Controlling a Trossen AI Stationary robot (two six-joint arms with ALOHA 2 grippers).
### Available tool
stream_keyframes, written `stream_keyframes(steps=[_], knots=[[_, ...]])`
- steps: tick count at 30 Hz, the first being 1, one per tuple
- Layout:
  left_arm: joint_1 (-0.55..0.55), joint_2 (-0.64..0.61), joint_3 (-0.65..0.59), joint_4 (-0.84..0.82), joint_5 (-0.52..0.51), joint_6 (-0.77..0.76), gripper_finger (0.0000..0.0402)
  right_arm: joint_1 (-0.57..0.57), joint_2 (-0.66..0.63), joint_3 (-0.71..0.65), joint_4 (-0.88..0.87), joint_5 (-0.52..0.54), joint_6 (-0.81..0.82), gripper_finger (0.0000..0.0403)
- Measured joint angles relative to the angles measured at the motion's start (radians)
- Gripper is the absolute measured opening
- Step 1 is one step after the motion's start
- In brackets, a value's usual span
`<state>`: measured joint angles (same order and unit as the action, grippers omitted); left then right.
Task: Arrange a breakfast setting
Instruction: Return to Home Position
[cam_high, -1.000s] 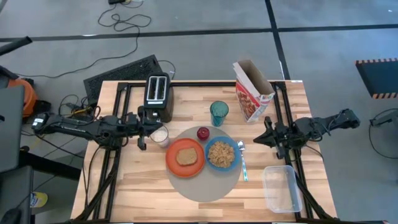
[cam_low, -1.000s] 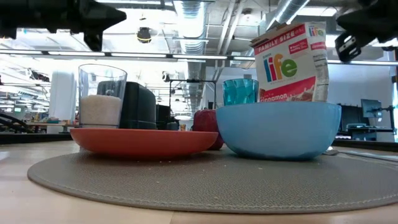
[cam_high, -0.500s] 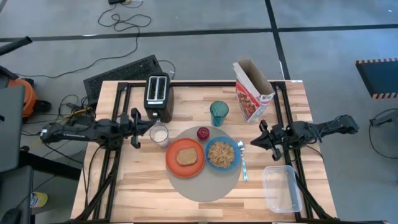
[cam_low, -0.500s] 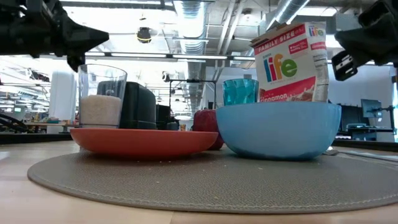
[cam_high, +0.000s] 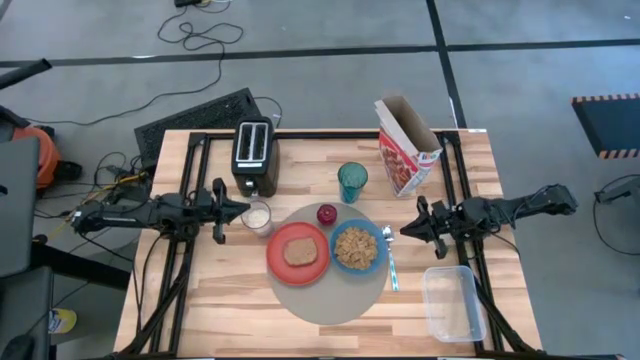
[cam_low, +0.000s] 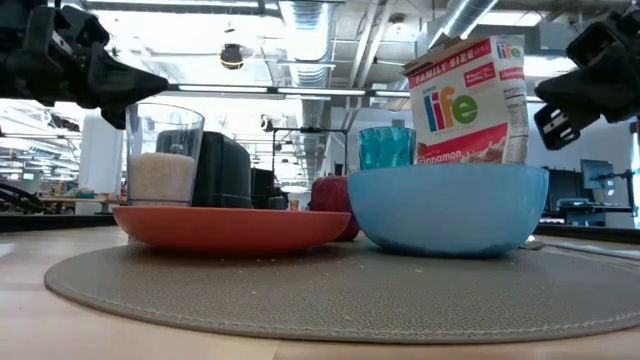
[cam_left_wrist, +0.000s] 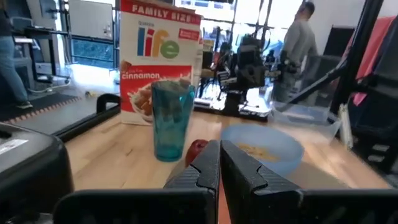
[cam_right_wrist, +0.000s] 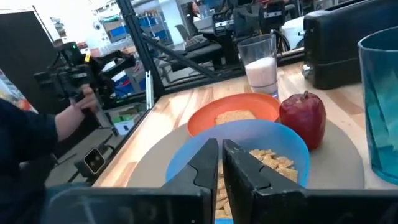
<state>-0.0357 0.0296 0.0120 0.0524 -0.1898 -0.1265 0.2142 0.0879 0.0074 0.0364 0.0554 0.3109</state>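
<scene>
A round grey-beige mat (cam_high: 330, 290) lies at the table's middle. On it rest a red-orange plate (cam_high: 283, 262) with a toast slice (cam_high: 299, 252), a blue bowl (cam_high: 358, 248) of cereal and a small red fruit (cam_high: 327, 214); a spoon (cam_high: 391, 262) lies just off the mat's right edge. Behind the mat stands a teal tumbler (cam_high: 352, 182). At the mat's left edge is a small clear glass (cam_high: 257, 217) holding something white. My left gripper (cam_high: 241, 209) hovers shut, level, just left of and above the glass (cam_low: 165, 150). My right gripper (cam_high: 404, 230) hovers shut, level, right of the spoon.
A black toaster (cam_high: 254, 155) stands at the far left and an open cereal box (cam_high: 405, 150) at the far right. A clear plastic container (cam_high: 450, 303) sits at the near right corner. Bare wood lies along the near edge. People stand in the room beyond.
Both grippers have sunk toward the table, staying level and shut. The left one has come down from above the glass to just over its rim height. Nothing on the table has moved.
</scene>
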Motion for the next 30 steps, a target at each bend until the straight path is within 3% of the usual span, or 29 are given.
stream_keyframes(steps=[3, 9, 30], knots=[[0.000, 0.006, 0.000, -0.004, -0.007, 0.015, 0.0000, 0.000, 0.005, 0.000, 0.000, -0.001, 0.002, 0.0054], [0.000, 0.009, 0.000, -0.003, -0.007, -0.010, 0.0000, -0.001, 0.002, 0.000, 0.013, 0.063, -0.181, 0.0055], [0.000, 0.009, 0.000, -0.003, -0.007, -0.010, 0.0000, -0.001, 0.003, -0.002, 0.006, 0.064, -0.188, 0.0056]])
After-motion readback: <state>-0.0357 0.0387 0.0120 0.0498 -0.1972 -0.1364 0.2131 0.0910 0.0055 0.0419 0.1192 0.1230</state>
